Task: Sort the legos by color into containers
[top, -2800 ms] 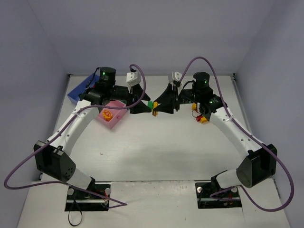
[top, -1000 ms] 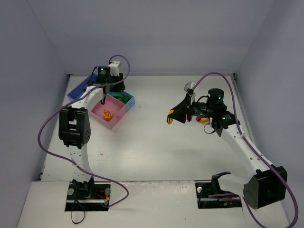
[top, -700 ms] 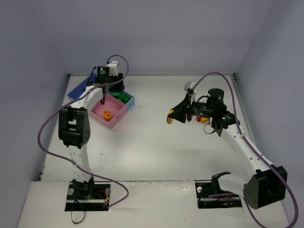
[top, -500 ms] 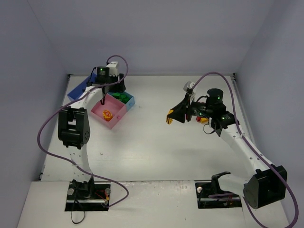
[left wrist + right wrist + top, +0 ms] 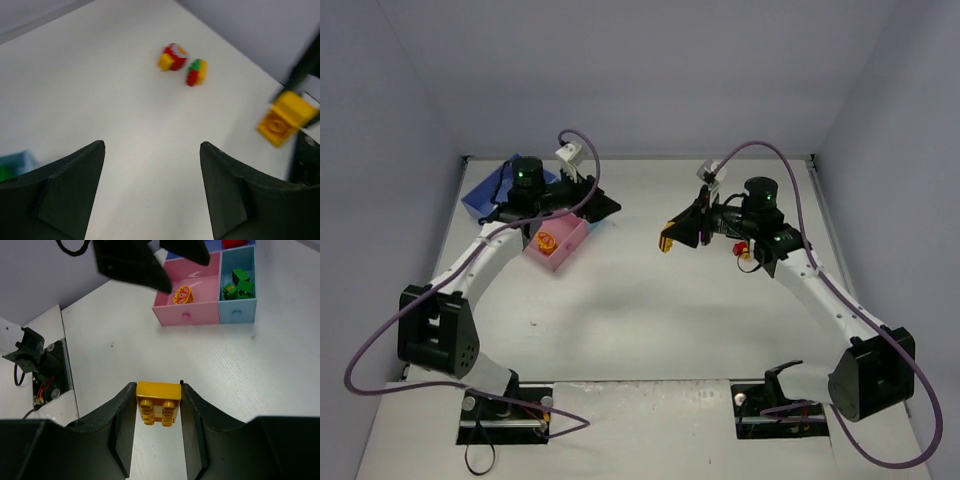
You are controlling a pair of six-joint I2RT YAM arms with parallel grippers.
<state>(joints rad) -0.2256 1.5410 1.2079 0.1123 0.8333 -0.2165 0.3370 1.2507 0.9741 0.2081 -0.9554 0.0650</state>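
White tabletop, top view: find tray [image 5: 565, 252] at far left, left gripper [image 5: 608, 207] just beside it, right gripper [image 5: 672, 236] mid-table.

Left wrist view: jaws spread wide, empty; faces two multicoloured legos [image 5: 172, 56].

Right wrist view: clamps yellow brick [image 5: 159, 402] between both fingers, well apart from pink compartment [image 5: 200, 282].

Judged step: carrying yellow. Next, likely: left gripper comes over, closes on it, right gripper releases.

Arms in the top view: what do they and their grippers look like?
The left arm and right arm have white links, black joints, a green light near each wrist and a looping purple cable. The left gripper and right gripper have black, wedge-shaped fingers.
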